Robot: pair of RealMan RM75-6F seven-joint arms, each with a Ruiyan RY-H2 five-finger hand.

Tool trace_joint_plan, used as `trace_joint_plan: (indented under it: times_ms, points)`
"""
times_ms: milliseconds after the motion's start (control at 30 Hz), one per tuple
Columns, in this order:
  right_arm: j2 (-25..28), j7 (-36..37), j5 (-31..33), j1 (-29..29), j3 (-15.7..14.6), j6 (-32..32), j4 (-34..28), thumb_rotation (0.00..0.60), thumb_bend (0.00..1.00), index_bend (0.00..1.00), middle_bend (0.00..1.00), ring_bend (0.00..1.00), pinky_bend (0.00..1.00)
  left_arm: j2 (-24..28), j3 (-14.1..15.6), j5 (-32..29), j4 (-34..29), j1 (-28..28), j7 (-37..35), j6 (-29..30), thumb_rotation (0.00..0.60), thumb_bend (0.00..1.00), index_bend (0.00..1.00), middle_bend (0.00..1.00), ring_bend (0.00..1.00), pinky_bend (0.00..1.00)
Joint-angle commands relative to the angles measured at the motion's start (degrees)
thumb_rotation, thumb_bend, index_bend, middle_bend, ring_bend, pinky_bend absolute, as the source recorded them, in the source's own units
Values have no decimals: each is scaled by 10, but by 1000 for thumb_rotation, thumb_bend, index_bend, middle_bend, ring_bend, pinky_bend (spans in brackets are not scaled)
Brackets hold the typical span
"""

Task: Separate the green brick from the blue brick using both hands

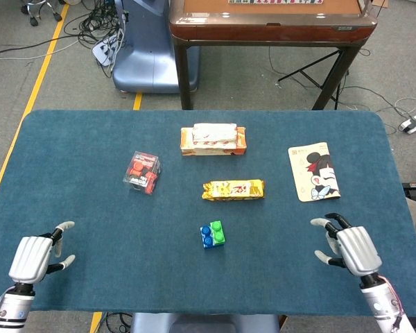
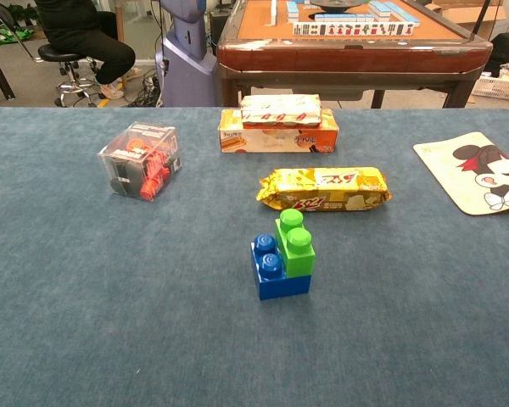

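Above the blue table, both hands, left and right, hung spread, empty; each should approach the inward-lying green brick and blue brick squarely.

Bench, covered in blue cloth. Lying on it: blue brick with green brick stacked on its right half, near centre; yellow snack packet just behind; orange box topped by a white packet, further back; clear cube, left; cartoon card, right.
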Motion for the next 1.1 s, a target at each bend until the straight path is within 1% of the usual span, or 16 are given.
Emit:
trace_joint_plan:
  times_ms: [33,100,167,267,367,500,700,900,1100]
  points:
    - [29,-41,7,43,16,-59,-72,600,0,300,981,1000,1000,2,2,0,0,0,1,-1,600,127,317,699,687,915]
    - [44,-59,21,65,25,-95,-105,600,0,290,999,1000,1000,4,3,1,-2,0,5,-2,600,127,317,699,686,914]
    - [55,-89,42,86,36,-131,-135,600,0,256,1000,1000,1000,5,4,2,-5,0,8,-2,600,127,317,699,686,914]
    - [58,-137,76,116,54,-174,-171,600,0,216,1000,1000,1000,5,5,2,-6,1,9,-1,600,128,317,699,686,914]
    - [46,-190,106,141,70,-200,-185,600,0,205,1000,1000,1000,4,5,-1,-3,1,10,-2,600,127,317,698,686,914]
    - [20,-256,168,176,87,-239,-203,600,0,205,1000,1000,1000,4,5,-1,-2,-1,8,-6,600,128,317,698,686,914]
    - [-27,-309,227,218,95,-268,-198,600,0,205,1000,1000,1000,3,7,0,2,-1,4,-8,600,128,317,697,685,914]
    - [-67,-339,277,254,91,-292,-181,600,0,205,1000,1000,1000,4,9,-3,0,-1,8,-11,600,128,317,696,685,913]
    - [-94,-366,329,281,88,-298,-168,600,0,205,1000,1000,1000,4,9,-3,-5,-2,11,-12,600,128,317,696,684,912]
